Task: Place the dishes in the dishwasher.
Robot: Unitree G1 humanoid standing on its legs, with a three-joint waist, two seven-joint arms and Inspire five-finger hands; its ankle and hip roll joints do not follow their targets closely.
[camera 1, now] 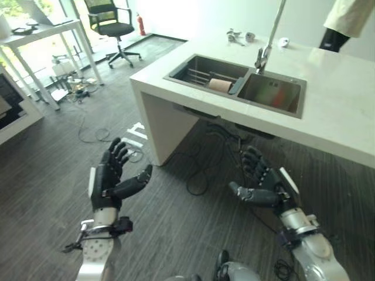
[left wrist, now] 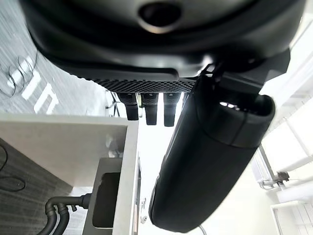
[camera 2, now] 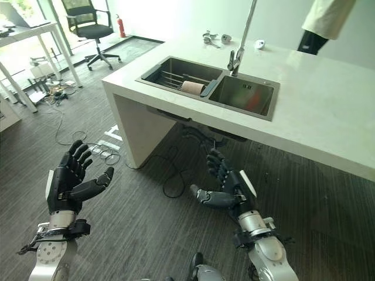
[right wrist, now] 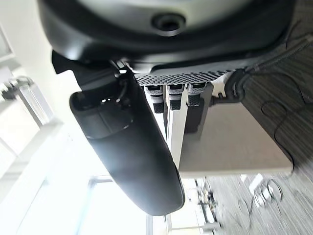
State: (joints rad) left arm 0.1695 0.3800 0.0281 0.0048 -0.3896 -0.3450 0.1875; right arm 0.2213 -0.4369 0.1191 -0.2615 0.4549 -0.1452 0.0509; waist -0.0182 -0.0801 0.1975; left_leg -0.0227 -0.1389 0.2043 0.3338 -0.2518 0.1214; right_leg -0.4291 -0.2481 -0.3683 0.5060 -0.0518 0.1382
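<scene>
My left hand hangs low over the dark plank floor with fingers spread and thumb out, holding nothing; my right hand is beside it, well apart, also loose and empty. From the left eye I count one white counter with a double sink sunk into it: two basins, one tall tap rising between them. In the left basin a single pale cup lies on its side against the divider, beside a wire rack; that is the one dish I can make out. Small metal fittings sit on the counter behind the sink. Both hands are below the counter edge and short of it, with open floor around them. One office chair and one white table stand far to the left, and a person in a pale top stands behind the counter.

The right eye gives the same layout, and adds a red fire extinguisher by the wall next to the chair.

My left wrist camera looks past straight fingers and the thumb to the counter's corner and the sink's drain pipe underneath.

My right wrist camera shows relaxed fingers and thumb against the counter's end panel.
</scene>
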